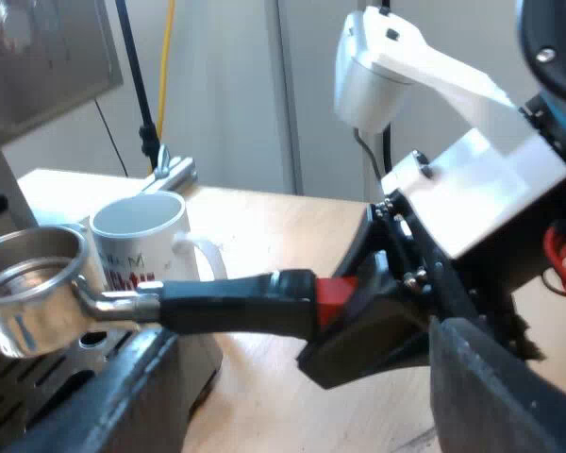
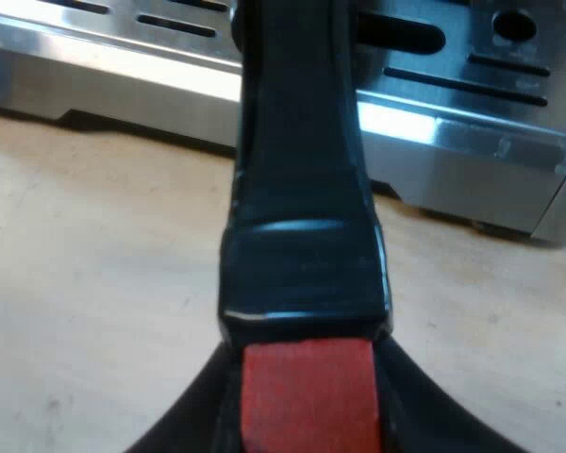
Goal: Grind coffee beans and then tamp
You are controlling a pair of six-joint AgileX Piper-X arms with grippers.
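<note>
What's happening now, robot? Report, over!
Right gripper shut on holder, at its red end. Left gripper open, empty. Holder's basket at machine front; mug close beside it.

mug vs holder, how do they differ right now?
Mug is white with a print; holder's basket is bare metal. Mug stands ungripped; holder hangs level, right gripper clamped on its red handle end. Mug has a loop handle, holder a long straight one. Both open upward.

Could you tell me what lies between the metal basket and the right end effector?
The holder's dark, red-ended handle spans from metal basket to right end effector, seen in the left wrist view.
</note>
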